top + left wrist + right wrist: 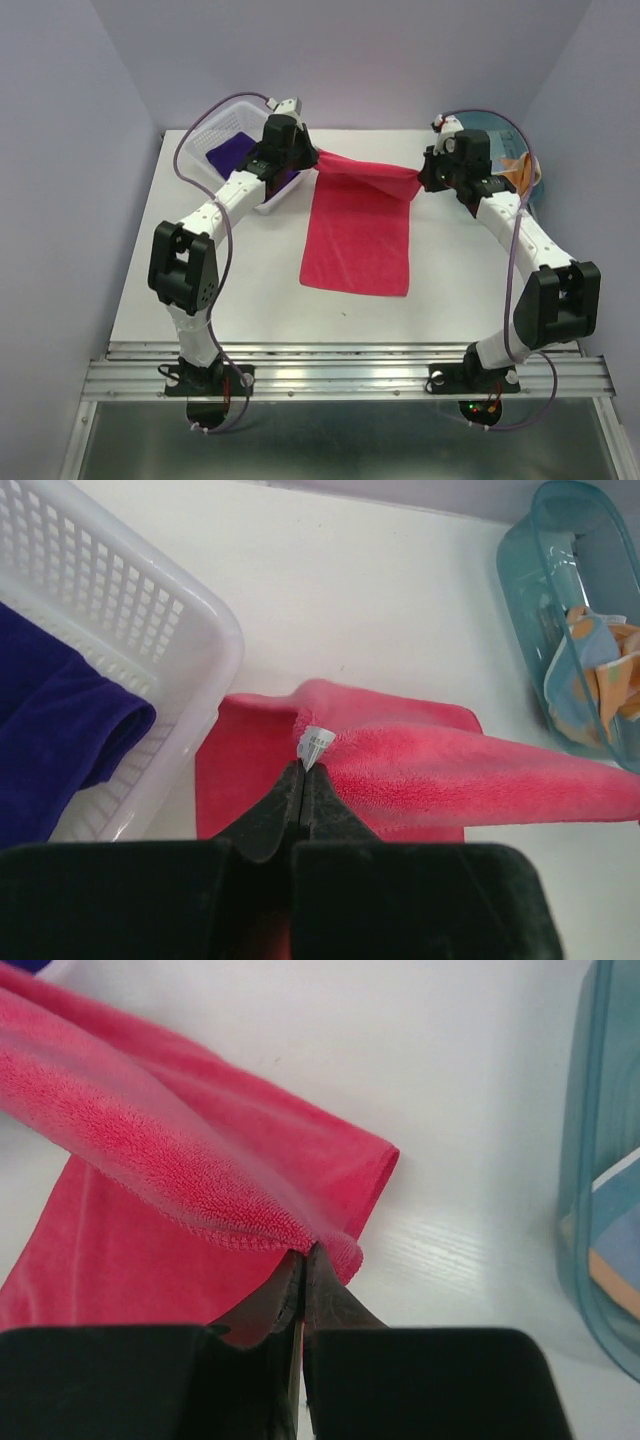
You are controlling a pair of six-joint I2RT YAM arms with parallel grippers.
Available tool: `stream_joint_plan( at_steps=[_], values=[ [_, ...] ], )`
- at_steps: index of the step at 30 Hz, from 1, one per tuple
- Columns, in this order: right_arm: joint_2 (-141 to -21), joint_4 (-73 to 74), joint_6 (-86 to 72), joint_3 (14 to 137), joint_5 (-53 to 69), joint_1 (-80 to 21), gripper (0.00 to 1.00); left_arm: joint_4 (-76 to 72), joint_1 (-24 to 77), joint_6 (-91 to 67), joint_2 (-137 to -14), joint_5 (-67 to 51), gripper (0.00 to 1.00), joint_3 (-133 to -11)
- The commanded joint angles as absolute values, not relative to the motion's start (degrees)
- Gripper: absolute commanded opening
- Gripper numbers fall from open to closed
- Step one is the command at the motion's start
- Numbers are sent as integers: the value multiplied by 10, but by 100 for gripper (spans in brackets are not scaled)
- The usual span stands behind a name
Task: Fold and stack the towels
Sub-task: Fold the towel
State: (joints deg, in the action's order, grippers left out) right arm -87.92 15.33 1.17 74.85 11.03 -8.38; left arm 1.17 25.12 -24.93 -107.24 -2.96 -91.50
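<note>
Mid-fold, the pink-red towel [357, 240] on the table [450, 290] is pinched at its far corners by the closed left gripper [303, 772] and right gripper [303, 1255]; next, that edge must be brought evenly forward

The white table [250, 300] carries a mesh basket [215, 130], a blue-green tub [520, 570] and most of the pink-red towel [358, 250].

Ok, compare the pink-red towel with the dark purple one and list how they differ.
Place: the pink-red towel is out on the table; the dark purple towel sits in the white basket.
Grip: the left gripper and right gripper pinch the pink-red towel's far corners, holding that edge up; the dark purple towel is untouched.
Shape: the pink-red towel is stretched out; the dark purple towel lies folded.
Both are plain soft cloths.
</note>
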Motion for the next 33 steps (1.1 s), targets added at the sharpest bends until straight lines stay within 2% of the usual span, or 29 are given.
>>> stream_joint_plan(
  at_steps=[1, 10, 16, 33],
  values=[
    [-846, 179, 4, 710, 99, -112, 1, -1, 250, -258, -1000, -24, 0, -861],
    [-796, 186, -27, 649, 92, -143, 1, -48, 253, -293, -901, -34, 0, -695],
    [-767, 208, -36, 630, 72, -156, 1, -58, 264, -305, -862, -23, 0, -630],
    [-740, 252, -27, 643, 64, -168, 1, -61, 275, -316, -830, -16, 0, -587]
  ],
)
